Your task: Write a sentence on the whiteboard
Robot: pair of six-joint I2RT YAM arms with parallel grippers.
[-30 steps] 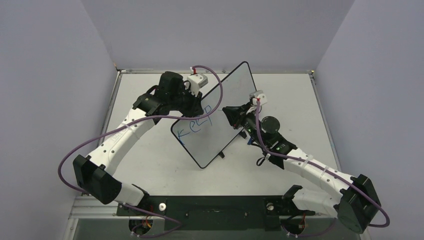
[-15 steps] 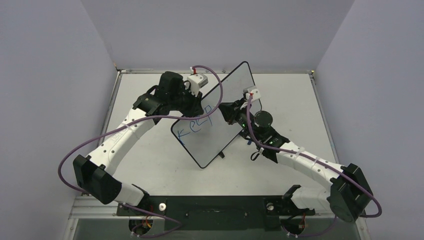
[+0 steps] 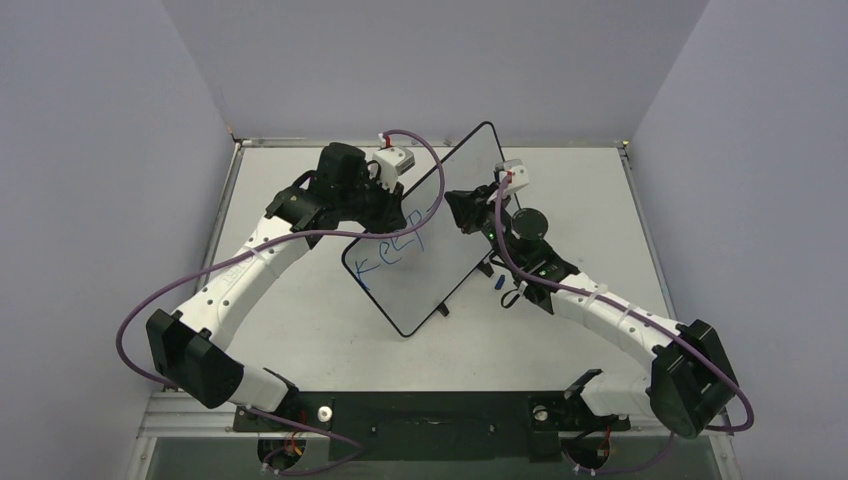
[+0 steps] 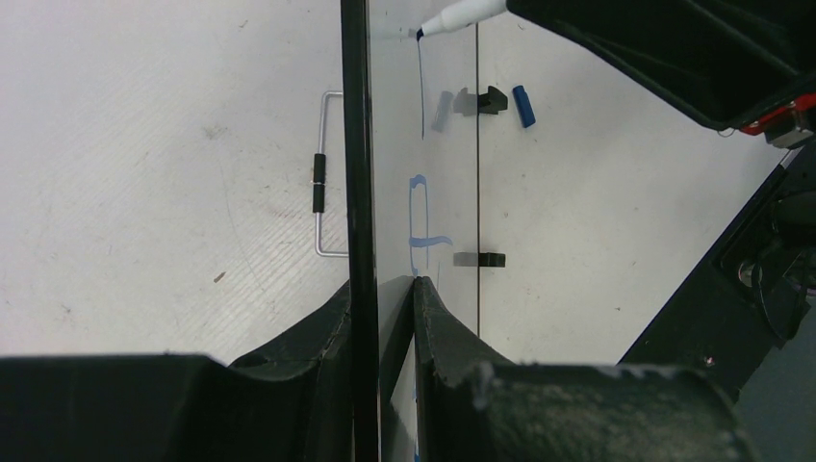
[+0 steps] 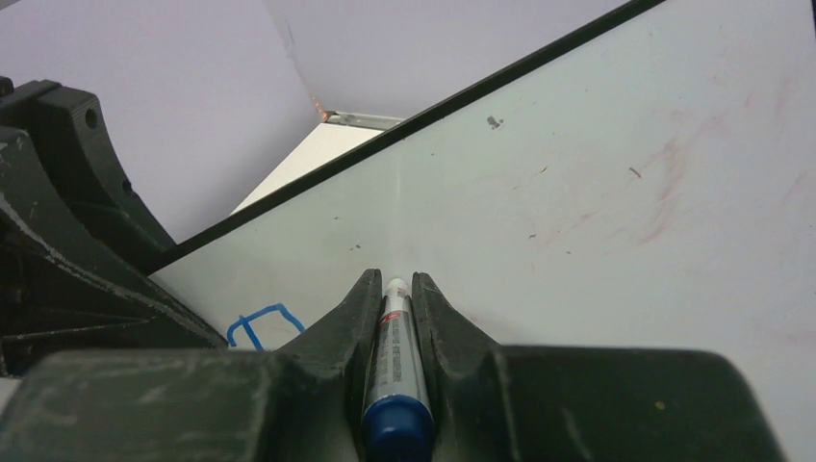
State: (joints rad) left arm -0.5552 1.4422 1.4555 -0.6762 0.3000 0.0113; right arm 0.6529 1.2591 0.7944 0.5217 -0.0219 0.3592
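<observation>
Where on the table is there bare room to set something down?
Bare table: the near strip between the whiteboard and the arm bases, and the far right corner. Crowded: around the whiteboard, where the left gripper, right gripper, marker and blue cap gather.

Table (image 3: 300,330): pale grey top, scuffed and speckled, lying left of and beyond the left fingers (image 4: 447,337); only a sliver shows up and to the left of the right fingers (image 5: 351,318). A metal rim (image 3: 300,142) edges its far side, and a black strip (image 3: 430,410) runs along its near side. Back wall (image 3: 430,60), left wall (image 3: 90,200) and right wall (image 3: 760,200): plain pale lilac, without openings. Two walls meet in a corner above the right fingers. Light is even and shadows are soft.
</observation>
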